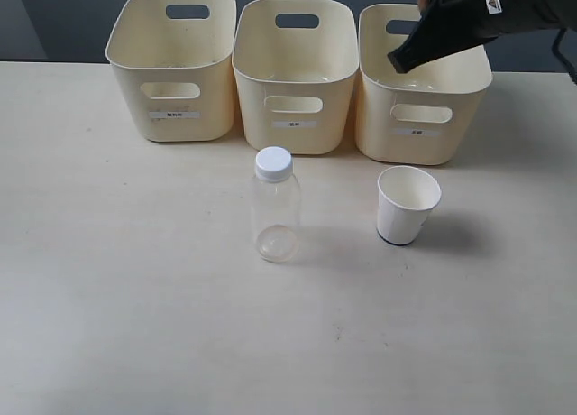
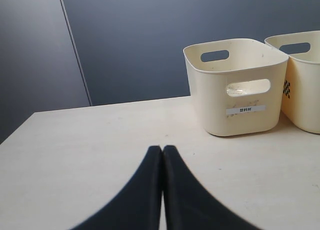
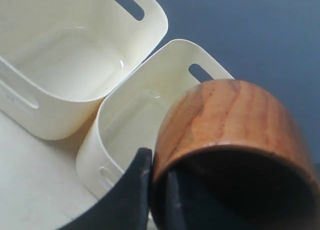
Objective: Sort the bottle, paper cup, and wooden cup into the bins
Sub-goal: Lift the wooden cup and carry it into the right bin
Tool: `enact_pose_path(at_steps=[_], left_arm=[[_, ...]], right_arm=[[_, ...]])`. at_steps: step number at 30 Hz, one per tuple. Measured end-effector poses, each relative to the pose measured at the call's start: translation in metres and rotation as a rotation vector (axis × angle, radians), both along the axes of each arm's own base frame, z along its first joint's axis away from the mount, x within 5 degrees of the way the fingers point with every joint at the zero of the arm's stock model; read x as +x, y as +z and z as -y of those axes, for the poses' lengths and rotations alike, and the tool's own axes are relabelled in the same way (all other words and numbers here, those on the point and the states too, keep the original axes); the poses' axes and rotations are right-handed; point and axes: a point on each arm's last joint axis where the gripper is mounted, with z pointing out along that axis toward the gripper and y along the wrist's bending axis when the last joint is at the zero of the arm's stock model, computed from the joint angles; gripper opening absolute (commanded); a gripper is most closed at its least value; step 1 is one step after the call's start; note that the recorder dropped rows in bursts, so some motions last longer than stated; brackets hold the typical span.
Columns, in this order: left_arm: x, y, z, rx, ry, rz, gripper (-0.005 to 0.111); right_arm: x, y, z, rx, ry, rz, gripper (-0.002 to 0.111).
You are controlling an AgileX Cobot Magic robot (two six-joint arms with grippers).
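Holding: the wooden cup [image 3: 235, 125] is pinched by its rim in the right jaws, one jaw outside the wall and the other inside the dark hollow. It hangs in the air, clear of the table [image 1: 135, 298].
Cup axis: tilted, with the mouth turned back toward the wrist and the base pointing away.
Under the cup: the right wrist view shows two open bin mouths beyond it. In the exterior view the right arm [image 1: 469, 18] ends over the right bin [image 1: 379, 135], on the side next to the middle bin [image 1: 257, 108]. Only part of the cup itself can be made out there, at the top edge.
Coming move: probably a release. It depends on the cup hanging inside the right bin's mouth and not over the two neighbouring rims.
Nearer arm: the right, which already carries the cup.
Left jaws: pressed together on nothing, low over the table, with the left bin [image 2: 220, 105] ahead and well apart from the cup.
Left to sort: the bottle [image 1: 275, 203] and the paper cup [image 1: 407, 205], both upright on the table in front of the bins.
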Motion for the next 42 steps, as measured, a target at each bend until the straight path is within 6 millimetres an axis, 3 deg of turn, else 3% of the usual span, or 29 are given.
enact_pose_path(at_steps=[8,16,23,32,34,38,42], left_arm=[[0.000,0.000,0.000,0.000,0.000,0.000,0.000],[0.000,0.000,0.000,0.000,0.000,0.000,0.000],[0.000,0.000,0.000,0.000,0.000,0.000,0.000],[0.000,0.000,0.000,0.000,0.000,0.000,0.000],[0.000,0.000,0.000,0.000,0.000,0.000,0.000],[0.000,0.000,0.000,0.000,0.000,0.000,0.000],[0.000,0.000,0.000,0.000,0.000,0.000,0.000]], right_arm=[[0.044,-0.030,0.023,0.163,-0.097,-0.025,-0.001],[0.085,-0.064,0.016,0.171,-0.128,-0.100,-0.001],[0.094,-0.100,0.014,0.118,-0.130,-0.193,-0.001],[0.094,-0.101,0.014,0.116,-0.131,-0.197,0.000],[0.094,-0.101,0.014,0.116,-0.131,-0.197,0.006],[0.094,-0.101,0.014,0.115,-0.132,-0.198,0.029],[0.094,-0.101,0.014,0.114,-0.131,-0.198,0.038]])
